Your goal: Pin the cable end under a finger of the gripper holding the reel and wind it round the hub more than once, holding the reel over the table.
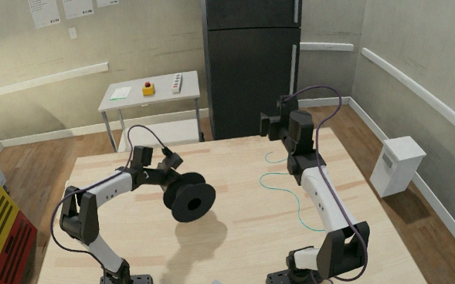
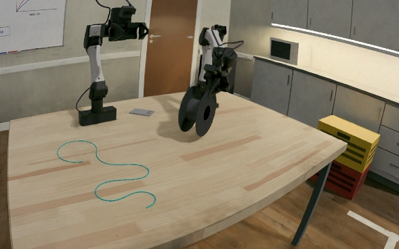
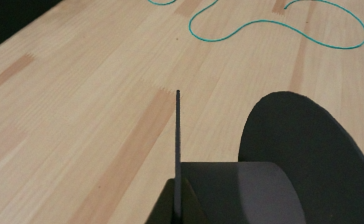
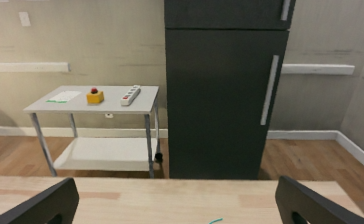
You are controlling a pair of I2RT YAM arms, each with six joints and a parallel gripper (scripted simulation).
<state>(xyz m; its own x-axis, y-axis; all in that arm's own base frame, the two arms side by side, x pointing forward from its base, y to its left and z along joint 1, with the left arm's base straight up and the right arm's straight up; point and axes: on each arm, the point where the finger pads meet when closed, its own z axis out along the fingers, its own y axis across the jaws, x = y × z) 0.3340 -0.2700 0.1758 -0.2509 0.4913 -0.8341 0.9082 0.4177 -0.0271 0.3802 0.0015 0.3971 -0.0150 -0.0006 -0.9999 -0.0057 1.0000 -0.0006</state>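
Clock directions refer to the top view, 12 o'clock toward the black refrigerator (image 1: 252, 81) (image 4: 223, 100). The left gripper (image 1: 170, 182) (image 2: 212, 92) (image 3: 177, 188) is clamped on one flange of the black, round-flanged reel (image 1: 205, 194) (image 2: 190, 108) (image 3: 303, 142), suspending it above the light wooden table (image 1: 245, 247) (image 2: 215, 172) (image 3: 108, 130) (image 4: 128, 205). The thin teal cable (image 1: 299, 204) (image 2: 123, 164) (image 3: 263, 20) (image 4: 215, 220) lies in loose curves on the tabletop, about 3 o'clock from the reel and apart from it. The reel's hub carries no winding. The right gripper (image 1: 271, 124) (image 2: 143, 31) (image 4: 177, 187), fingers fully open and empty, is raised between 1 and 2 o'clock from the reel, clear of reel and cable.
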